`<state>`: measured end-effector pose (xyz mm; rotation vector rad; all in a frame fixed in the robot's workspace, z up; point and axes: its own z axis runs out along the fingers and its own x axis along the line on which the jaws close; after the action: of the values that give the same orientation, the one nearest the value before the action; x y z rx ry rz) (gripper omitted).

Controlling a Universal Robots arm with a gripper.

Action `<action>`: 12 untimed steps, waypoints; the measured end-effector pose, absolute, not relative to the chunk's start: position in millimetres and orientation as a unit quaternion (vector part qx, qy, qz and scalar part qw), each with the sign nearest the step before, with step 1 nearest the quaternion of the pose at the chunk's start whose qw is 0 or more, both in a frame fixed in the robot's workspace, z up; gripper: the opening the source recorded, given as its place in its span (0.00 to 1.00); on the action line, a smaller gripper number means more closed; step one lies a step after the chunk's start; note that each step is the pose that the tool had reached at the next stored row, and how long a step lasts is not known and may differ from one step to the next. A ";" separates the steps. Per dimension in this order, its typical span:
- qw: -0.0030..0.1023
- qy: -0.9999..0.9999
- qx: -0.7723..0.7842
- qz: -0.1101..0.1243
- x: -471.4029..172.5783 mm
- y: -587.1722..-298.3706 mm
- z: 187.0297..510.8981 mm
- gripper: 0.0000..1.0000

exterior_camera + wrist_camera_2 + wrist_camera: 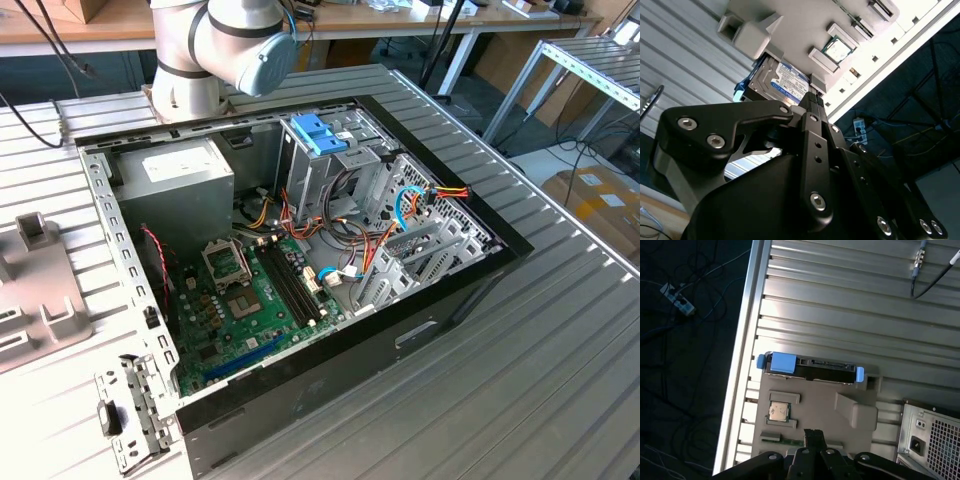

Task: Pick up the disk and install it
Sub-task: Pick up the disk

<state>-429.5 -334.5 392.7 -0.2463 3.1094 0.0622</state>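
My pincer (812,432) is pressed together, fingertips meeting, with nothing held between them. In both wrist views it hangs over the grey fixture plate (825,412), apart from the disk (812,371). The disk stands upright in a pocket along one edge of that plate, its blue tab (783,362) at one end. A processor chip (779,411) sits in a neighbouring pocket. The plate rests on the ribbed metal table (850,305). In the exterior view, the open computer case (430,330) stands on the same table.

The arm (190,50) is a thick silver-grey tube with a rounded, pale blue joint cap (268,62). In both wrist views the gripper (813,100) (812,434) is matte black. Its flat, angular links are pinned with silver socket-head screws (818,201) and narrow to slim jaws.
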 end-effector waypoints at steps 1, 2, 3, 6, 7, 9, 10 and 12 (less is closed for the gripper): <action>0.011 0.996 -0.081 0.020 -429.5 -334.5 392.7 0.11; 0.011 0.996 -0.083 0.020 -429.5 -334.5 392.7 0.11; 0.011 0.996 -0.085 0.020 -429.5 -334.5 392.7 0.11; 0.011 0.995 -0.093 0.020 -429.5 -334.5 392.7 0.11; 0.011 0.995 -0.096 0.020 -429.5 -334.5 392.7 0.11; 0.011 0.995 -0.100 0.020 -429.5 -334.5 392.7 0.11; 0.010 0.994 -0.104 0.020 -429.5 -334.5 392.7 0.11; 0.010 0.993 -0.112 0.020 -429.5 -334.5 392.7 0.11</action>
<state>-429.5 -334.5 392.7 -0.3487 3.1008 0.0633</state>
